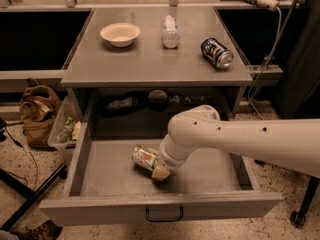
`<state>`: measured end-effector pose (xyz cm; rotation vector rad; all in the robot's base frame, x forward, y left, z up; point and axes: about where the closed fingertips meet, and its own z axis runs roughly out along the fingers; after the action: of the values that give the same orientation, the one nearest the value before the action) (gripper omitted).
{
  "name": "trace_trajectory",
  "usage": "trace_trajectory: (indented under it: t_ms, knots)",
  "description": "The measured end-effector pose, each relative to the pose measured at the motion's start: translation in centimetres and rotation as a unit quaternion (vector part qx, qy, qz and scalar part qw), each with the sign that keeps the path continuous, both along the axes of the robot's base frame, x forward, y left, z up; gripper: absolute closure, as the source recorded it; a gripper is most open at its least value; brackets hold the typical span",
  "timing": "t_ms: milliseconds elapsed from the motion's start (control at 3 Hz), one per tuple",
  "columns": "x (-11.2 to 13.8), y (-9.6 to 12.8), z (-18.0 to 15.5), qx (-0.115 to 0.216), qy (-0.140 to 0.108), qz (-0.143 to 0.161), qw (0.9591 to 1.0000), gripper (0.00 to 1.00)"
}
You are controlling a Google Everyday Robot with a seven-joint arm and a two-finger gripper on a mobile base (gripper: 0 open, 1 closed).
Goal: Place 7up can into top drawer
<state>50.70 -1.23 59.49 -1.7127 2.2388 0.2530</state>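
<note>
The 7up can (144,157), whitish with green print, lies tilted on its side low inside the open top drawer (100,184), at or just above the drawer floor. My gripper (159,170) reaches down from the white arm at the right and is shut on the can's right end; one yellowish fingertip (161,173) shows below the can. The drawer is pulled fully out, its grey front panel with a dark handle (164,216) toward me.
On the tabletop (125,64) stand a white bowl (120,33), a clear plastic bottle (170,32) and a dark blue can (217,52) on its side. A bag (37,111) and a bin of wrappers (67,131) sit on the floor at left.
</note>
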Motion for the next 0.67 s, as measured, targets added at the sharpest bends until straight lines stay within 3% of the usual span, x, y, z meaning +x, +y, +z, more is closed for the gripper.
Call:
trace_trajectory:
  t_ms: [667]
  knots:
    - [0.0,0.0,0.03,0.0,0.0,0.0,1.0,0.59]
